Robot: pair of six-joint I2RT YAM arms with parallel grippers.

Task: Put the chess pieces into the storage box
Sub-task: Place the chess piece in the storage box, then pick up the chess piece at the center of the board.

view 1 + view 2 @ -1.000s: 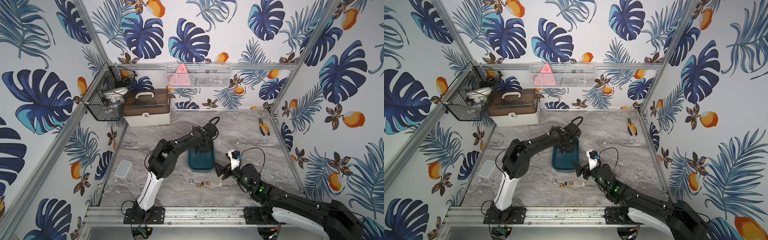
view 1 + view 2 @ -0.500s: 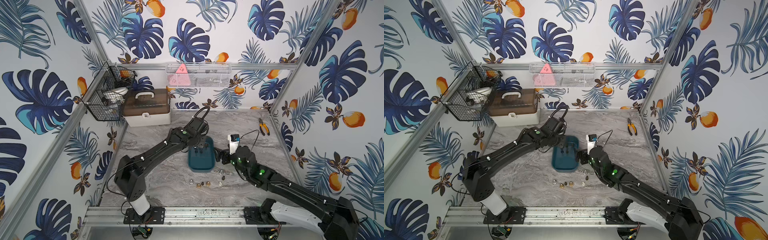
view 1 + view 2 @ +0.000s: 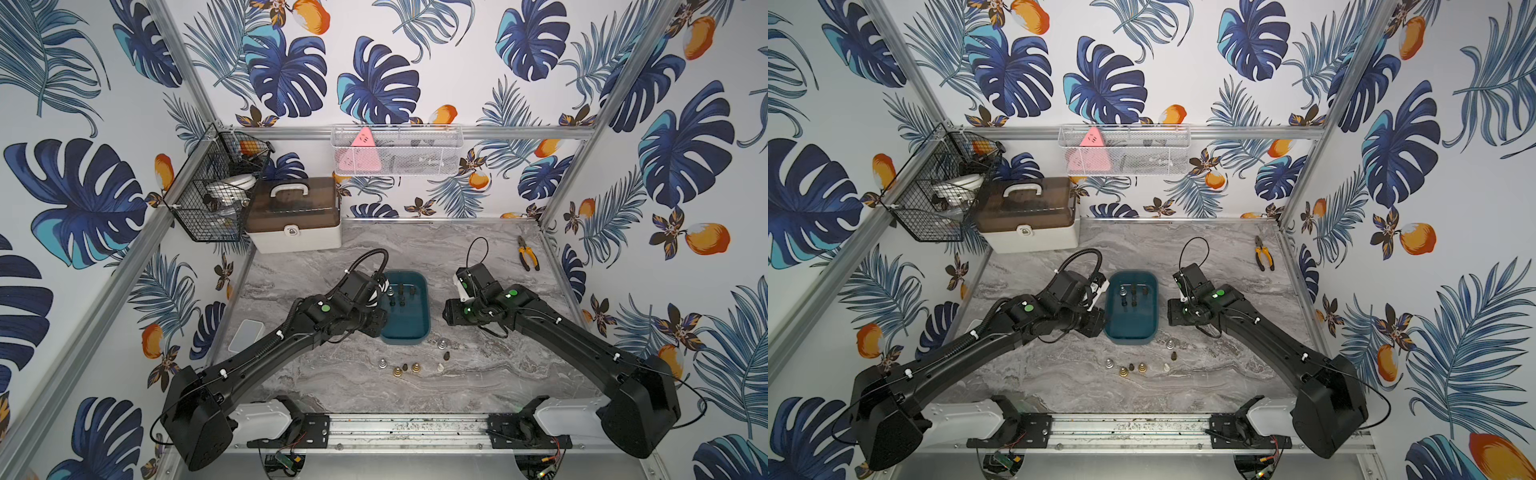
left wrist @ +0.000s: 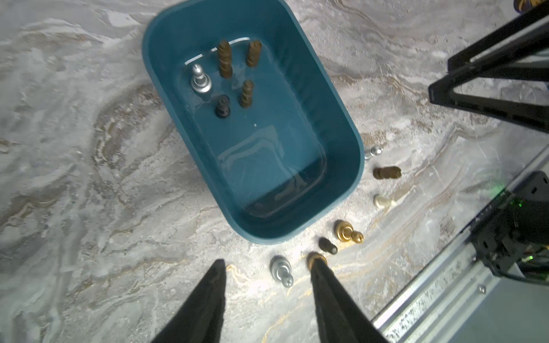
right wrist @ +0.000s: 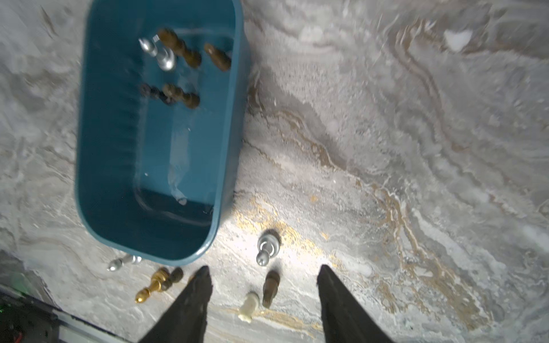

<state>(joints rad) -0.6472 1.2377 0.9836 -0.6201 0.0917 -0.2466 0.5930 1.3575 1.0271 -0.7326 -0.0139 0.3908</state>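
Seven chess pieces (image 3: 415,367) lie loose on the grey marbled desk (image 3: 324,374), fanned from roughly 5 to 7 o'clock off the near end of the teal storage box (image 3: 409,326) in both top views. Five more stand inside the box, bunched toward its 12 o'clock end: one silvery piece (image 4: 200,80) and four dark ones. The left end effector (image 4: 267,262) hangs at the box's 9 o'clock side and the right end effector (image 5: 263,268) at its 3 o'clock side. Each has its two black fingers moderately parted with nothing between them. Below the right one sit a silvery pawn (image 5: 267,248), a dark brown piece (image 5: 269,286) and a white piece (image 5: 249,303), near one another but not touching. The figures look rigid, tiny and light, the metallic ones probably a little heavier and slicker. With narrow bases and rounded heads they should tip or roll at a glancing touch, and neighbours stand close enough to be knocked. The safest hold is likely across the waist just above the base, with the fingers coming straight down on one piece at a time. The box looks light too and could slide if bumped. No brand, label or legible writing shows on the pieces, the box or the desk.
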